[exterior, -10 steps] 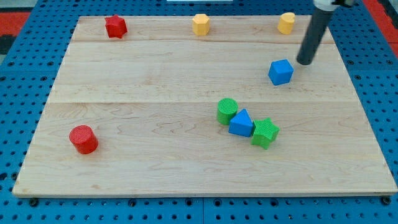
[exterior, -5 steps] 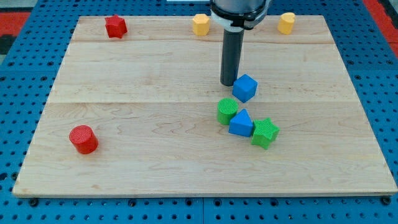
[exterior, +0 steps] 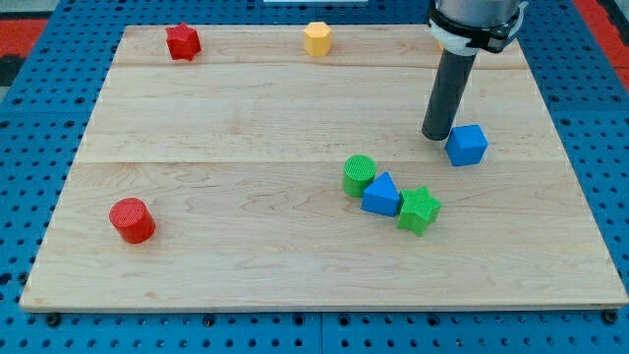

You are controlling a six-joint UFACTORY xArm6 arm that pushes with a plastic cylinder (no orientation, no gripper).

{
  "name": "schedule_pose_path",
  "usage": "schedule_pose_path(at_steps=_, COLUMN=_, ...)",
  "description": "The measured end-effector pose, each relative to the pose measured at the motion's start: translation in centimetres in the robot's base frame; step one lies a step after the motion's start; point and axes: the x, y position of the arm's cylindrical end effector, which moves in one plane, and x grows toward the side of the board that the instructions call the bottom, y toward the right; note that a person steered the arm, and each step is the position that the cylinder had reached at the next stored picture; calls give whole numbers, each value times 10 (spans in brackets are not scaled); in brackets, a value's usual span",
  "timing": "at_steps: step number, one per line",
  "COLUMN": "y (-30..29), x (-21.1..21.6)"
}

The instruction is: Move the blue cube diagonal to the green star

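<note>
Blue pegboard frames the pale wooden worktop (exterior: 246,118) where the blocks lie scattered. Nearest the view's bottom, well away to the view's left of the rod, sits a red cylinder (exterior: 131,219). Closer in, below and to the left of the rod's end, a green cylinder (exterior: 359,175), a blue triangular block (exterior: 381,195) and the green star (exterior: 419,209) huddle in a touching row. My tip (exterior: 435,136) rests just at the upper left of the blue cube (exterior: 467,145), touching or nearly so. The cube lies up and to the right of the star, already roughly diagonal to it. I'd judge a short, gentle nudge down toward the star would finish it; pushing hard risks overshooting. No claw exists here, only a plain rod holding nothing. Farther back stand a yellow block (exterior: 316,38) and a red star (exterior: 183,41).
</note>
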Motion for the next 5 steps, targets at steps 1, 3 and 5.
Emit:
schedule_pose_path(at_steps=1, y=-14, x=6)
schedule_pose_path(at_steps=3, y=-1, x=12)
schedule_pose_path(at_steps=5, y=2, x=22)
